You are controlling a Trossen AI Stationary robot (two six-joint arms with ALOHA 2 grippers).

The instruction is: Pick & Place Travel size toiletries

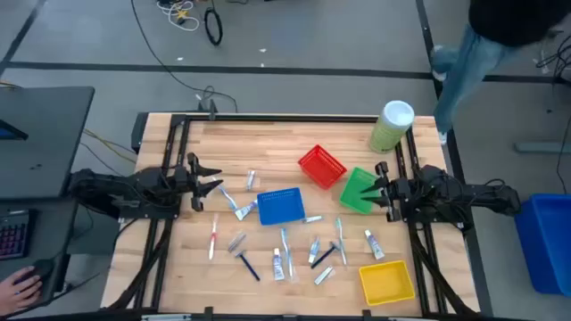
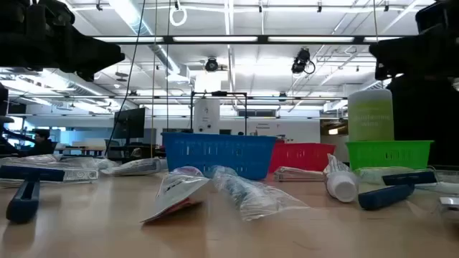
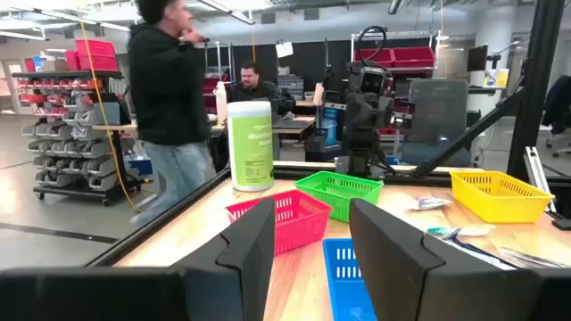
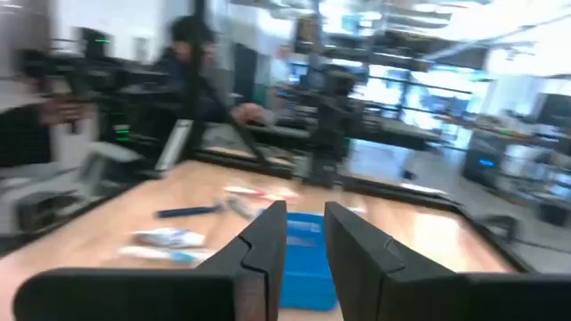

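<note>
Travel size toiletries (image 1: pixel 284 254): scattered mid-desk toward near edge. Left pincer (image 1: pixel 211 181), left edge: fingers apart, empty. Right pincer (image 1: pixel 378 189), right edge: fingers apart, empty

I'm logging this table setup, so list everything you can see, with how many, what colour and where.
Baskets: four; blue basket at centre, red basket behind it, green basket by the right arm, yellow basket at the front right corner.
Wipes canister: one, pale green with white lid, back right corner.
Toiletries: many small tubes, toothbrushes and razors, white, red, blue and dark, scattered left of and in front of the blue basket.
Table: one, light wood.
Left gripper: open, empty, above the table's left side.
Right gripper: open, empty, over the green basket.
</note>
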